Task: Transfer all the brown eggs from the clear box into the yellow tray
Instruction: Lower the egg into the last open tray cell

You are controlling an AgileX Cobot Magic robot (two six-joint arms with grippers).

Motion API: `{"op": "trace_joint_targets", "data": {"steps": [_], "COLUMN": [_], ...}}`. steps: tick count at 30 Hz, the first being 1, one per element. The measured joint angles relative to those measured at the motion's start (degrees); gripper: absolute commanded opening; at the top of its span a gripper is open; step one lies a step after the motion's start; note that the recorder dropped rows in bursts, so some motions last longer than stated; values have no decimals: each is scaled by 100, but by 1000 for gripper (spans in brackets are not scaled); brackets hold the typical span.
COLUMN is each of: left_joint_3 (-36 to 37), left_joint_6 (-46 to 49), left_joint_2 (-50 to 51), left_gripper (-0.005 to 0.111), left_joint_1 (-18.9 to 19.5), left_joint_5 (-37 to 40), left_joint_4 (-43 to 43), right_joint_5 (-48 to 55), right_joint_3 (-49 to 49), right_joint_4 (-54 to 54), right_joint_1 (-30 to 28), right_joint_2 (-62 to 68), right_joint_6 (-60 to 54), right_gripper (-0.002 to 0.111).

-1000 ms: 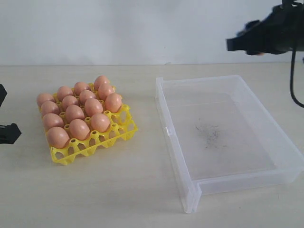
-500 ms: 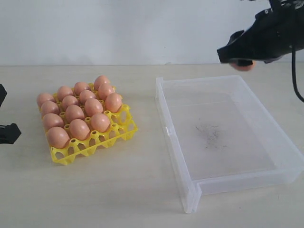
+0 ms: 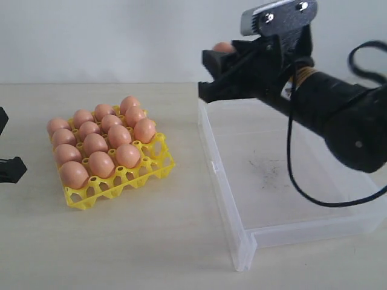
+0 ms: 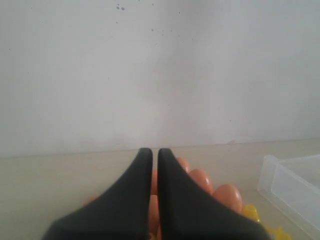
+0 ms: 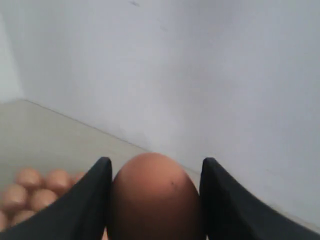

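My right pincer point(image 3: 208, 75) is clamped on one brown egg point(image 5: 152, 200), high in the upper middle of the frame. The yellow tray point(image 3: 154, 168) lies down and left of it, with empty cups along its lower edge.

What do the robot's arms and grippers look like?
The left gripper and right gripper are matte black with tapered jaws. The right arm is a black cylinder with a gold-striped band, a thin black cable and a grey plate.

The right arm point(image 3: 344, 121) is thick and matte black, with a brass-coloured band point(image 3: 300, 77), a grey screw-studded plate point(image 3: 278, 16) and a thin black cable point(image 3: 289, 166). The left gripper point(image 4: 151, 151) is smooth, tapered black.
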Motion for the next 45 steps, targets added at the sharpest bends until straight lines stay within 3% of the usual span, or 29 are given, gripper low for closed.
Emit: {"op": "trace_joint_targets", "data": {"steps": [3,7,17,27,45], "left_joint_3": [0,0,0,0,0], "left_joint_6": [0,0,49,167,178], "left_joint_2": [0,0,0,0,0], "left_gripper": [4,4,4,4,4], "left_joint_1": [0,0,0,0,0], "left_joint_5": [11,116,151,151,151], "left_joint_4": [0,-37,-48,-63,-87], "right_joint_5": [-1561,-2315,-2450,-2508,-2508], "right_joint_3": [0,-105,-1621,-1995,-2359], "right_joint_4": [-882,-1187,-2919,-2854,-2925], "right_joint_1": [23,23,23,-204,-229], "right_joint_2": [598,1348,2665,3510,3950], "right_joint_6": [656,1059,1686,2540,2597], "right_gripper": [0,0,0,0,0]}}
